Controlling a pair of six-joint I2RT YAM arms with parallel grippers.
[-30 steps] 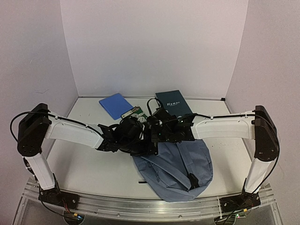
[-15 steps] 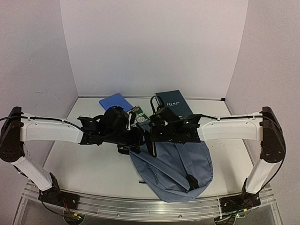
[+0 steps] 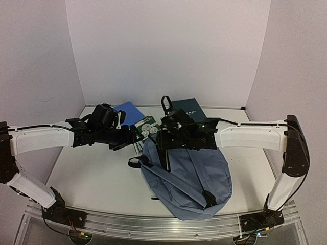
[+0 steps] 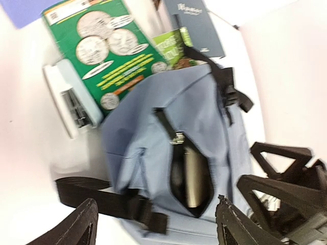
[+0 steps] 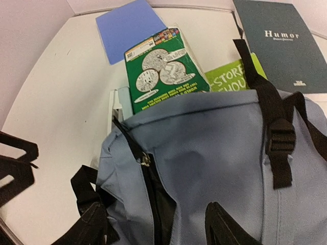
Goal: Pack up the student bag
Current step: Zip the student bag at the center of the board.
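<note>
student bag (image 3: 191,179) lies slumped on desk (image 3: 92,176). green book (image 3: 146,126), blue notebook (image 3: 131,110), dark book (image 3: 190,106) sit just behind it. left tool (image 3: 132,143) and right tool (image 3: 165,150) are at its far end.

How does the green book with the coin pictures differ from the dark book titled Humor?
The green book is bright, with round coin pictures; the Humor book is dark and plain, with only white lettering. The student bag hides the green book's near edge, while the Humor book's near edge shows. Both lie flat on the table.

White-shelled left arm (image 3: 41,139) and right arm (image 3: 250,138), black joints, thin black cables, black angular tool fingers (image 4: 84,227).
</note>
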